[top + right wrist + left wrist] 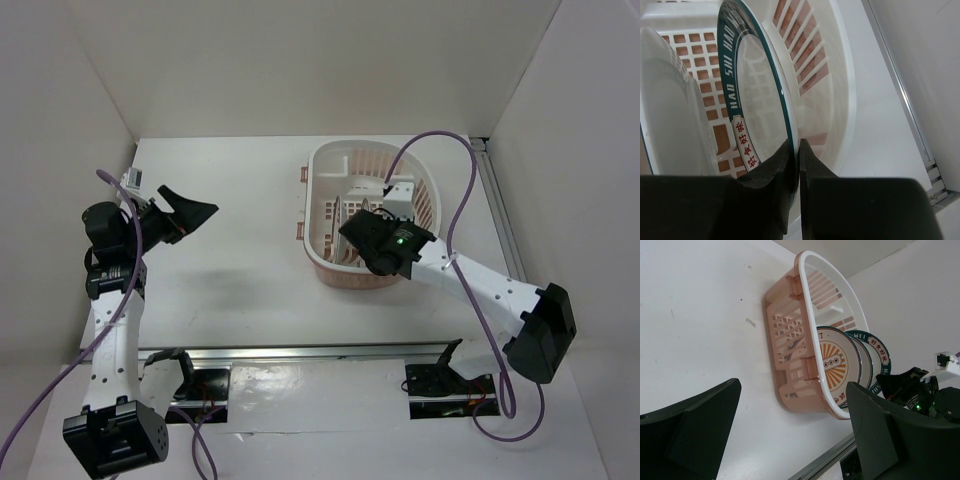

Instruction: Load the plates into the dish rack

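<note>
I judge we are at the last step: all three plates stand on edge inside the dish rack (pixel 784 340), none is left on the surface (pixel 230 280).

The right gripper (pixel 796 145) is down in the rack and closed on the rim of the teal-rim plate (pixel 760 100). In the right wrist cam the thin edge sits between the two fingers with no gap to see, so I read it as a pinch on the plate, not released yet. This plate is upright, nearest to the right wall of the rack. The orange-centre plate (pixel 832 365) is at the other end of the row and the third plate (pixel 865 365) is between them. Whether the plates touch each other I cannot tell.

The left gripper (pixel 188 212) is wide open and holds nothing. It hangs over the left part of the surface, well apart from the rack.

Next move, imo: open the right jaws only a little, check that the plate leans stable, then go straight up and out. A sideways pull could tip the plate onto its neighbours.

Surface is plain white, with a metal rail (pixel 320 350) along the near edge. White walls (pixel 300 60) close the back and both sides. A purple cable (pixel 455 200) loops over the rack's right side.
</note>
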You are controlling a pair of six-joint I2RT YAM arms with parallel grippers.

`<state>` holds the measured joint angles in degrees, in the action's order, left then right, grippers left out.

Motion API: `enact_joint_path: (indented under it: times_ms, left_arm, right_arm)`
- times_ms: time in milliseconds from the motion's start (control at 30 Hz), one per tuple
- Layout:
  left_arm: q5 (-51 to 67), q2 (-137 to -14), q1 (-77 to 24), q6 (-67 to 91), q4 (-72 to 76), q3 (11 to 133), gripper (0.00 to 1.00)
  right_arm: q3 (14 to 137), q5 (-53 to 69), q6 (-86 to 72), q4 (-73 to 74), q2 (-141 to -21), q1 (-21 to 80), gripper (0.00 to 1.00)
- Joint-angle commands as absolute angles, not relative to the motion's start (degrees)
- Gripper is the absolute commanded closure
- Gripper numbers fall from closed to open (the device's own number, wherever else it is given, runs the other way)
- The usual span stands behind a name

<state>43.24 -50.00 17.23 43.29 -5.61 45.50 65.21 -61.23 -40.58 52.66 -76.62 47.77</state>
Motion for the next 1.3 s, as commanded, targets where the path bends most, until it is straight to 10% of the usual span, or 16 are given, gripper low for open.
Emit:
enact_joint_path:
  times_ms: [0, 833, 900, 1267]
  left_arm:
    - [43.8, -49.5, 17.7, 41.8, -4.1, 47.9, 0.0]
    - [44.8, -50.5, 18.2, 42.4, -3.1, 47.9, 0.0]
    - [44.8, -50.5, 18.2, 42.9, -3.1, 47.4, 0.0]
    - [41.8, -51.1, 18.2, 39.8, -7.8, 49.6, 0.0]
  right_arm:
    - [65.2, -63.4, -41.0, 51.6, -77.3, 48.5, 0.85]
    - [70.4, -62.8, -41.0, 55.9, -76.2, 48.6, 0.24]
    - [72.4, -63.4, -41.7, 58.2, -76.2, 49.4, 0.0]
    - [81.2, -64.7, -51.8, 74.1, -75.2, 55.5, 0.0]
